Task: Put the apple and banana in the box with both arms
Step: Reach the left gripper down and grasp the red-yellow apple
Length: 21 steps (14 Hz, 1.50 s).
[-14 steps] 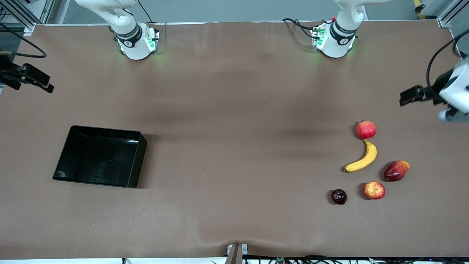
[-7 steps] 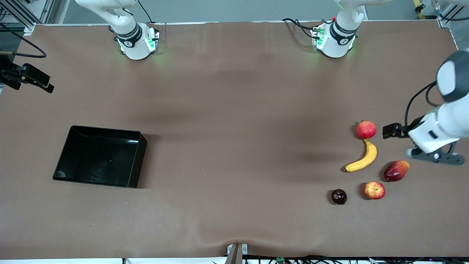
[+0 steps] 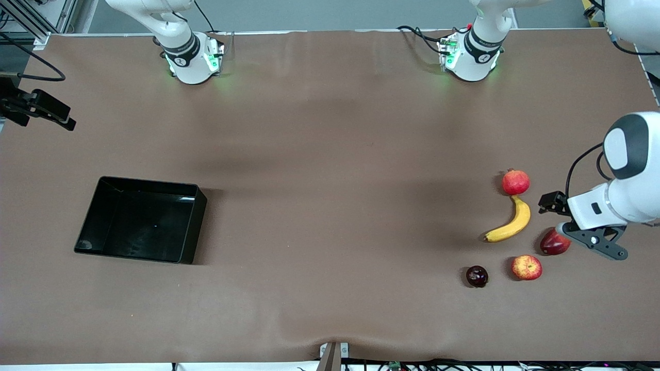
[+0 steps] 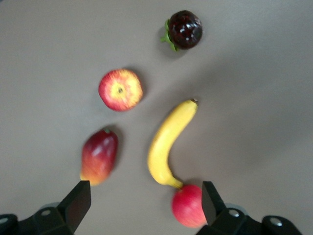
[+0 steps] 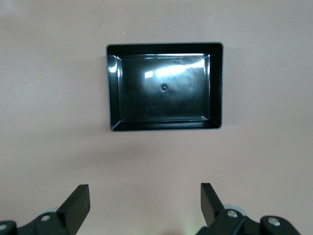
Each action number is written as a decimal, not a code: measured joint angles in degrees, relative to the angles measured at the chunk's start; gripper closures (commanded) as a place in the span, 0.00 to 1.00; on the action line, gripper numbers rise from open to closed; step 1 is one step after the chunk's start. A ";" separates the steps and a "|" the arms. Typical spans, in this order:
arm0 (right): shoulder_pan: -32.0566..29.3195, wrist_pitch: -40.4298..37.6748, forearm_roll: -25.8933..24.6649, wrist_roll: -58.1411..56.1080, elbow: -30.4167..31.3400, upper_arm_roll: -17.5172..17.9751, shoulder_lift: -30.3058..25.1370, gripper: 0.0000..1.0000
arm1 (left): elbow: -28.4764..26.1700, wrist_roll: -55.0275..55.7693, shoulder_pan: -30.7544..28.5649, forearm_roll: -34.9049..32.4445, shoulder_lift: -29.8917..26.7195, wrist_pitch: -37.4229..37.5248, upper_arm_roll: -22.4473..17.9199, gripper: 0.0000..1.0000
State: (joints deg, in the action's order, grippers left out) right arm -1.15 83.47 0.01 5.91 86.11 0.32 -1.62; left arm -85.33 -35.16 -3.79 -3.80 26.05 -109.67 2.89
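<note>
The apple (image 3: 526,267), red with yellow streaks, lies toward the left arm's end of the table, nearer the front camera than the yellow banana (image 3: 510,223). Both show in the left wrist view, apple (image 4: 120,89) and banana (image 4: 168,144). My left gripper (image 3: 580,221) hangs open and empty in the air over the table between the elongated red-orange fruit and the crowned red fruit; its open jaws show in the left wrist view (image 4: 144,208). The black box (image 3: 139,221) sits empty toward the right arm's end. My right gripper (image 5: 144,205) is open, high over the table beside the box (image 5: 164,88), and at the left edge of the front view.
A round red fruit with a crown tip (image 3: 515,182) touches the banana's far tip. An elongated red-orange fruit (image 3: 554,242) lies partly under the left hand. A dark purple fruit (image 3: 477,276) lies beside the apple. My black right gripper (image 3: 38,107) juts over the table edge.
My left arm has swung in from the table's end and come down over the fruit group, now covering part of the elongated fruit. The fruits and the box have not moved.
</note>
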 measured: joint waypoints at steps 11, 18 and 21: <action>0.01 0.43 -0.03 -0.02 0.10 0.34 1.48 0.00 | 4.15 -20.39 -3.10 7.60 14.39 -19.46 0.08 0.00; -7.55 4.92 -1.63 -1.87 0.56 -0.19 9.03 0.00 | 7.43 -22.77 -3.82 12.03 21.09 -21.76 0.32 0.00; -11.37 6.42 -0.80 -10.04 0.60 -0.22 12.45 0.00 | 7.50 -22.77 -3.82 12.33 22.45 -22.60 0.36 0.00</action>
State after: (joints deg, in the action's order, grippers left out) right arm -12.51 89.89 -0.79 -4.13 86.71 0.10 10.83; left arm -77.83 -57.93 -7.61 8.53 48.50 -132.27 3.25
